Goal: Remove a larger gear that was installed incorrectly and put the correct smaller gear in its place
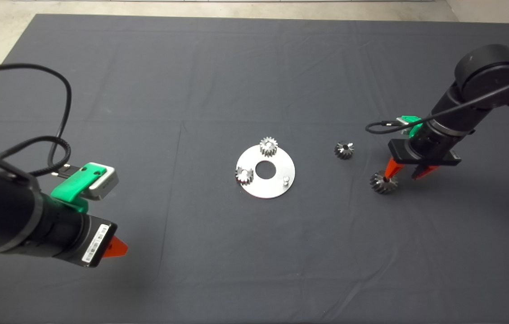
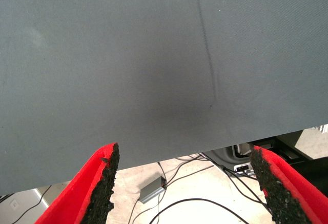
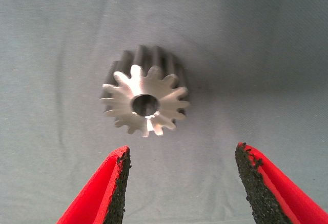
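Ok so, biggest thing first: the dark grey cloth mat (image 1: pixel 254 72) covers the whole tabletop, and the two black arms come in from either side. The left gripper (image 1: pixel 117 247) sits parked at the lower left of the head view. Its wrist view shows its red fingers spread wide with nothing between them, just mat and some floor cables. The right gripper (image 1: pixel 409 173) is the one at work, over at the right of the frame. Its fingers are apart and it's holding nothing. Middle of the frame is the round shiny steel plate with a centre hole (image 1: pixel 277 189). It carries two small steel gears, one at its upper rim (image 1: pixel 269 146) and one at its left rim (image 1: pixel 244 174), and a bare little steel peg (image 1: pixel 286 180) at its right. The larger gear (image 1: pixel 384 182), the grey conical toothed one, is already off the plate. It lies on the mat just beside the right gripper's nearer finger, and the right wrist view shows it a bit beyond the open pads, not clamped. The smaller gear (image 1: pixel 344 150) lies loose on the mat between plate and gripper. So I'd say removal is done and the swap is half finished. Next up: shift the right gripper up-left to the smaller gear, close on it, and line its hole up over the peg, which looks fiddly.
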